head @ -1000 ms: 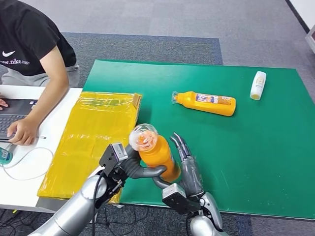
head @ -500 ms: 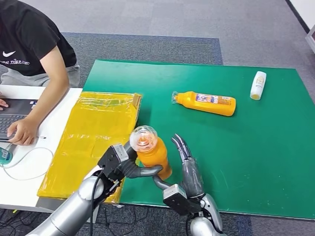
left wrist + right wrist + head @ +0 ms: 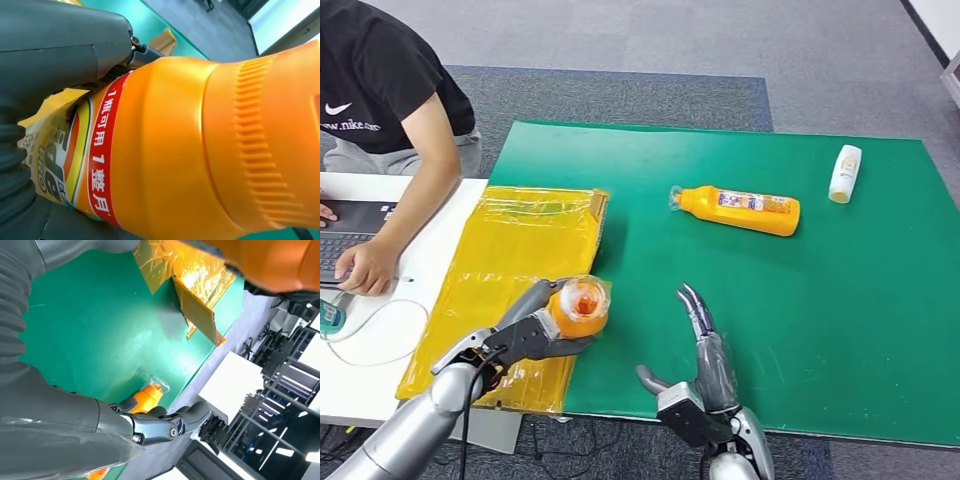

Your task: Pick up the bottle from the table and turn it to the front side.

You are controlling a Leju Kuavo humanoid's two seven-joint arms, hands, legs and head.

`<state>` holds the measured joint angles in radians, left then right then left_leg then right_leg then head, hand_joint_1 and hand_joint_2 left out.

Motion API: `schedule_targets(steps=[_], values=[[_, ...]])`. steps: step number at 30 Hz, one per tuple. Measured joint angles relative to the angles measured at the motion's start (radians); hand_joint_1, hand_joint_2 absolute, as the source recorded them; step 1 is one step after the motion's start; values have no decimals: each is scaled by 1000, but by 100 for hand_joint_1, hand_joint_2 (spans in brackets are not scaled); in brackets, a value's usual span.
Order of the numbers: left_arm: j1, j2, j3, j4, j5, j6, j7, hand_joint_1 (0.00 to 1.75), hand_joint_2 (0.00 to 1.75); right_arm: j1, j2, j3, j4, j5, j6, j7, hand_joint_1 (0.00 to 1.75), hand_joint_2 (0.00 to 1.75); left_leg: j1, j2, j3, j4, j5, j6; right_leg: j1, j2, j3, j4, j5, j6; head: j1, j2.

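Observation:
My left hand [image 3: 518, 336] grips an orange bottle [image 3: 579, 307] with a clear cap, held over the edge of the yellow sheet [image 3: 509, 270] at the table's near left. The left wrist view shows the same orange bottle [image 3: 196, 150] close up, its red and white label facing the camera, with my fingers along the bottle's sides. My right hand [image 3: 695, 380] stands apart from the bottle, open, fingers pointing up over the green mat [image 3: 788, 300]. A second orange bottle [image 3: 739, 210] lies on its side farther back on the mat.
A small white bottle [image 3: 844, 173] lies at the mat's far right. A person [image 3: 388, 100] sits at the left by a white table [image 3: 365, 350], a hand on a laptop keyboard [image 3: 339, 250]. In the right wrist view the lying orange bottle [image 3: 147, 396] shows beyond my fingers.
My left hand has carried the bottle left and down, away from my right hand and over the yellow sheet's edge. The right hand has let go and stays open.

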<state>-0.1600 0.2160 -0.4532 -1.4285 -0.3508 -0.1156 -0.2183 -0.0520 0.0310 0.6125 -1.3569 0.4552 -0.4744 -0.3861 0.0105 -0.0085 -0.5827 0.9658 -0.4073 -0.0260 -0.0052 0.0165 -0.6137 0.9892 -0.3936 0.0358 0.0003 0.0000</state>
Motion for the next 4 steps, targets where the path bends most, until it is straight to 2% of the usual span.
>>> schedule_targets(steps=[4], values=[[8,18,8,-20,-51,0,13,175,175,4,1,-5,0,2,4,-2,0,175,0,0,0,0,0,0,0,0,0,0,0,0,0,0]])
